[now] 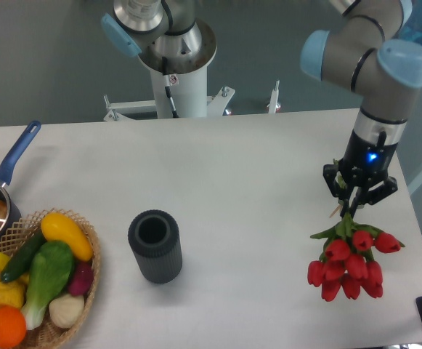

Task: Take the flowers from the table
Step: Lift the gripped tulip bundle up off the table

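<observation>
The jaws of the gripper (355,203) are clamped partway along the stems of the flowers (349,258), whose blooms stick out toward the front, over the desk (218,189).

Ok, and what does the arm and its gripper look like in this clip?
The arm has silvery-grey tubular links with light blue caps on its round joints. Its wrist section narrows into a black and silver band carrying a small glowing blue light. The gripper is black, with two short dark fingers spreading from a compact body. At the back, a white pedestal carries a second grey-and-blue joint, with a thin black cable running down it.
</observation>
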Tool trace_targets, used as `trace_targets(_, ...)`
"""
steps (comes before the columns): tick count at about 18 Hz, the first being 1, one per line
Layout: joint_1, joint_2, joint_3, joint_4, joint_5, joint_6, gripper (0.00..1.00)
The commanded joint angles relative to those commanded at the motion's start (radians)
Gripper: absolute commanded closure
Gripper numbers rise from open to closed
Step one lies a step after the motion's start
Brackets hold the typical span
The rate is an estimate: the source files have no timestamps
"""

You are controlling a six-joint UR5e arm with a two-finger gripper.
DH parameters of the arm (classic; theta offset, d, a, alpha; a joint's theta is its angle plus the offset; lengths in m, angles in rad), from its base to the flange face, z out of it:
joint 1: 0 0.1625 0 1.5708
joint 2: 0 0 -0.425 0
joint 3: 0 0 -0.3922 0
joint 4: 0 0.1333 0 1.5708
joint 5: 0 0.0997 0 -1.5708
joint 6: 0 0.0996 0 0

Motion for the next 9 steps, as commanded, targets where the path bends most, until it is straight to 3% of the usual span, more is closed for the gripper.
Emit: trace_targets(9, 0.051, 0.058, 0.025, 0.000, -0.203, -0.011, 0.79)
